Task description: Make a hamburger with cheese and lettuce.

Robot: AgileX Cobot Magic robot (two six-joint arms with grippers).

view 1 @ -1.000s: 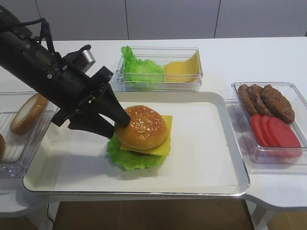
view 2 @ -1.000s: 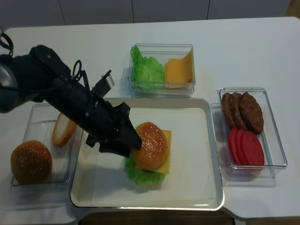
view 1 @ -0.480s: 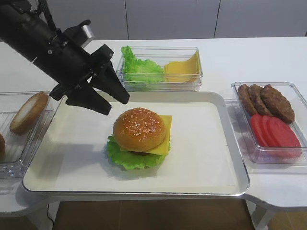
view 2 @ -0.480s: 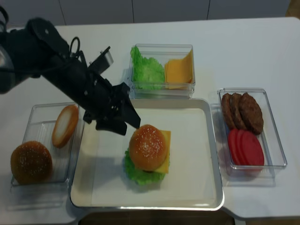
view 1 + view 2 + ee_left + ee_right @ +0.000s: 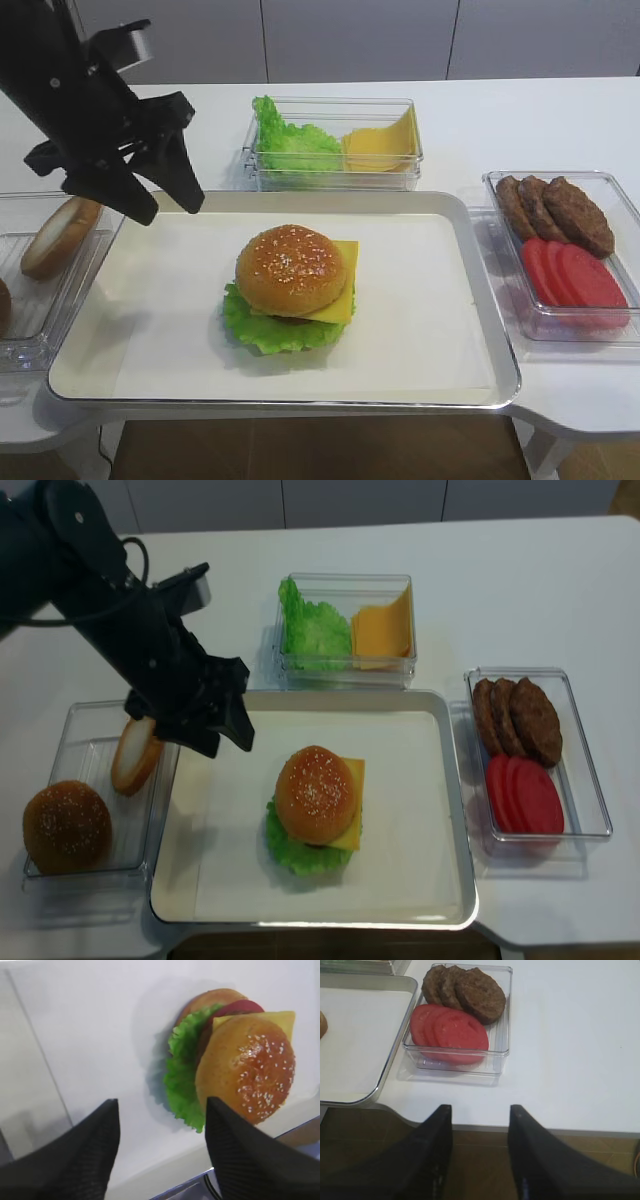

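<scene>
Burger (image 5: 292, 285) stacked mid-tray (image 5: 420, 360), cheese (image 5: 343, 285) corner jutting at 3 o'clock, lettuce (image 5: 262, 330) frilling at 6. Left tool (image 5: 160, 195) released, empty, at 10 o'clock. Right tool (image 5: 479, 1125) parted, idle off the worktop (image 5: 570, 1060). Risk: bun sits off-centre; could slide if nudged

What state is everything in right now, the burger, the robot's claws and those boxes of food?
hamburger: assembled, bun top on, sitting free on the tray.
cheese: tucked under the bun top, corner jutting out.
lettuce: fringe at the bottom.
left gripper: open, empty, raised beside the burger.
right gripper: open, empty, off the table edge.
patties and tomato box: uncovered, stocked.
</scene>
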